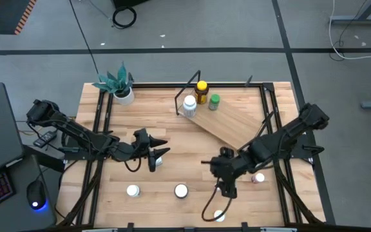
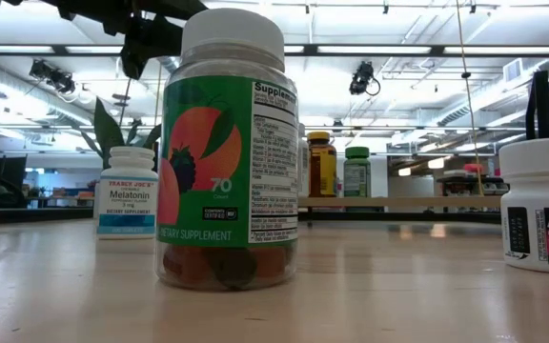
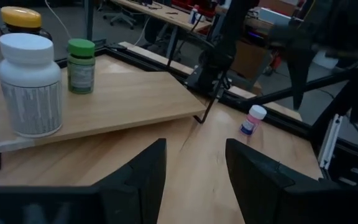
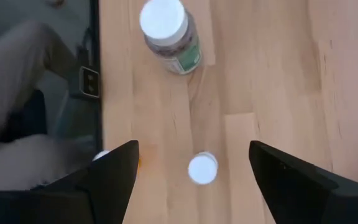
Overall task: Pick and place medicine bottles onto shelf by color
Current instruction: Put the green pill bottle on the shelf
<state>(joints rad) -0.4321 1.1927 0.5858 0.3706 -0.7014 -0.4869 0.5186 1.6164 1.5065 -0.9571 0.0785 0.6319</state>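
The shelf (image 1: 234, 124), a tilted light-wood board in a black wire frame, stands at the far middle of the table. On it stand a white-capped bottle (image 3: 31, 84), a green-capped bottle (image 3: 80, 65) and an amber bottle with a yellow cap (image 1: 201, 88). My left gripper (image 3: 194, 149) hovers open left of the shelf, pointing at it, with nothing between its fingers. My right gripper (image 4: 193, 146) hangs open above the near table, pointing down over a small white-capped bottle (image 4: 202, 168). A larger white-capped bottle with a green label (image 4: 169, 34) stands beyond it. A pinkish bottle (image 1: 258, 178) stands by the right rail.
Another white-capped bottle (image 1: 133, 190) stands near the front left. A small white object (image 1: 160, 160) shows just below the left gripper. A potted plant (image 1: 118, 84) sits at the far left corner. Black frame rails (image 1: 98, 129) run along both table sides. A person's legs (image 4: 23, 74) show past the near edge.
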